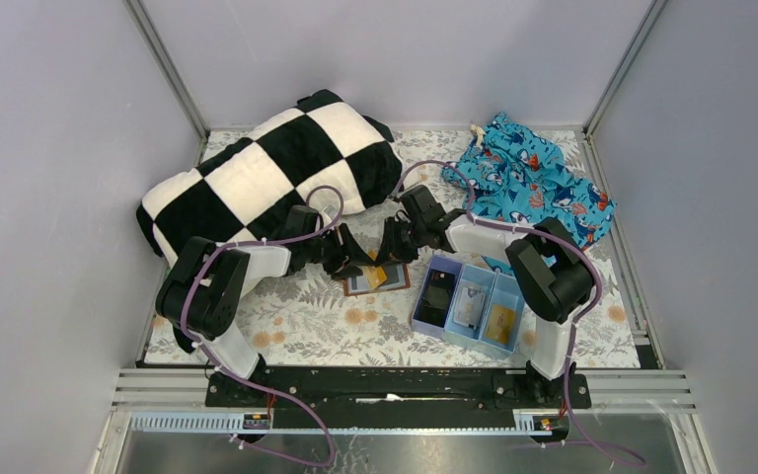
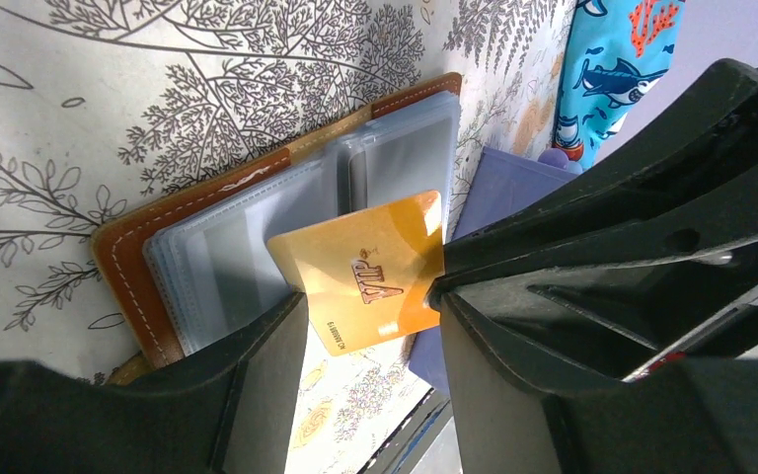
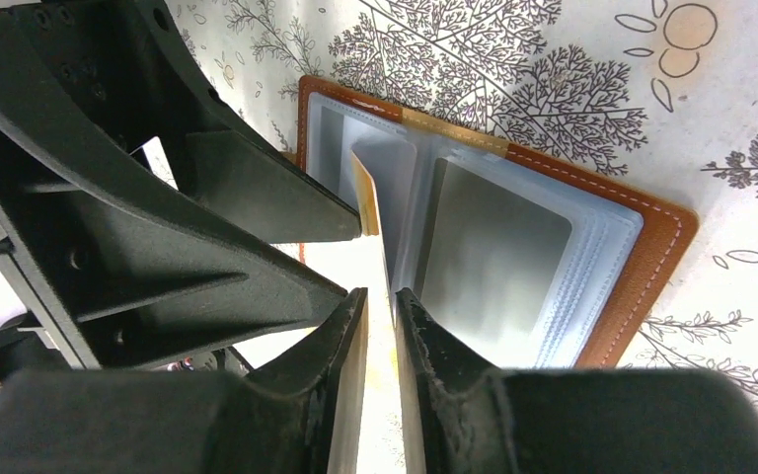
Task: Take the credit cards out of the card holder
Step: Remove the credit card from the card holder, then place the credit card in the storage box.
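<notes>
The right gripper [image 3: 380, 296] has its jaws nearly together astride the edge of the orange card [image 3: 370, 212]; whether they pinch it I cannot tell. The left gripper [image 2: 367, 296] stands wide, its fingers either side of that card's edges. The card sits tilted over the open holder [image 1: 377, 279] at centre frame. In the blue tray [image 1: 420, 318] to the right, a pale card [image 1: 470, 304] and a gold one [image 1: 500, 321] lie; so this may be the last.

Card holder [image 2: 133, 262] stitched brown leather; orange-gold card [image 2: 370, 267] glossy plastic.
</notes>
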You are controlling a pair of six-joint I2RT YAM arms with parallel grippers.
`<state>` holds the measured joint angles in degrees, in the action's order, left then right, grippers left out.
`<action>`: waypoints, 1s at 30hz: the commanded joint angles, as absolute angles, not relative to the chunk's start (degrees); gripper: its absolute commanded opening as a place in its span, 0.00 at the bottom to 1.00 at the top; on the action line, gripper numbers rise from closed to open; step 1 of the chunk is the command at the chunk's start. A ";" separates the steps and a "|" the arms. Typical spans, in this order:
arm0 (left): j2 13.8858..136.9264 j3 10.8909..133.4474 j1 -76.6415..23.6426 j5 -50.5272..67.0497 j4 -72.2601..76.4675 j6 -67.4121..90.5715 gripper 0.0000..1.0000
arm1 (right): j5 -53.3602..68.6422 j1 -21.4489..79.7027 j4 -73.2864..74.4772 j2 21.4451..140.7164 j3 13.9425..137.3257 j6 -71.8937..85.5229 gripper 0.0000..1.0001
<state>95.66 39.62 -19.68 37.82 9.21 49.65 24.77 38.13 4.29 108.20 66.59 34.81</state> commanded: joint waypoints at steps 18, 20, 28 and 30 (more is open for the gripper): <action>92.86 38.40 -19.10 39.80 12.50 50.07 0.55 | 25.64 38.87 3.52 106.79 67.12 34.21 0.00; 88.62 38.47 -17.89 40.64 10.96 49.15 0.55 | 21.46 38.78 6.01 103.88 67.44 32.13 0.00; 78.66 45.62 -16.44 39.97 -8.59 36.64 0.57 | 9.47 33.35 17.00 88.81 63.78 28.02 0.00; 77.40 45.26 -16.43 39.33 -9.34 36.19 0.57 | 7.47 29.31 18.76 80.63 59.98 28.81 0.00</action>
<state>80.16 43.62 -16.43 39.88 -2.44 41.87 15.70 35.70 12.21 94.35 64.90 30.41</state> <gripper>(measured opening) 0.573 0.017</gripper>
